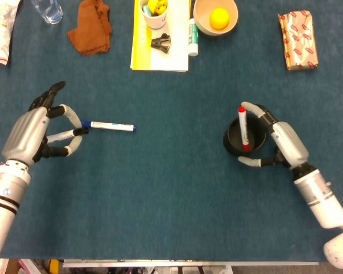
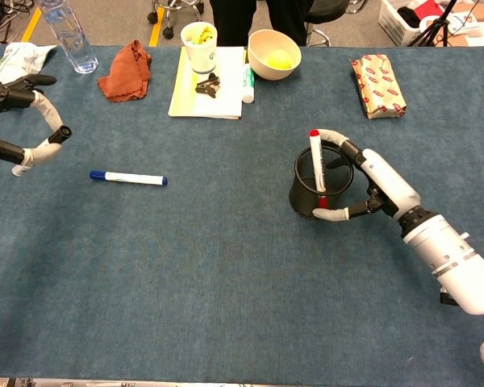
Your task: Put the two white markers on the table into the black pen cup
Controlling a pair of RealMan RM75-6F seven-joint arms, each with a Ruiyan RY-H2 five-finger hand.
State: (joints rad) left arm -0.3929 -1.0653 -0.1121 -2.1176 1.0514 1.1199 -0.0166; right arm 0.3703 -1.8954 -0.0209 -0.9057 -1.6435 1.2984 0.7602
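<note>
Your right hand (image 2: 371, 181) wrapped the black mesh pen cup (image 2: 321, 183), thumb and fingers touching its wall; the cup held a white marker with a red cap (image 2: 315, 165), leaning upright. The second white marker, blue-capped (image 2: 129, 177), lay flat on the blue felt table (image 2: 226, 282), left of centre. Your left hand (image 1: 37, 130) hung spread and empty at its capped end. Farther back sat a cream bowl (image 2: 273, 53) and a rust cloth (image 2: 126, 72).

Right hand (image 2: 369, 181) grips black pen cup (image 2: 319, 185), red-capped marker (image 2: 316, 165) inside. Blue-capped marker (image 2: 129, 177) lies on table (image 2: 226, 274). Left hand (image 2: 20, 121) hangs apart, fingers spread.
</note>
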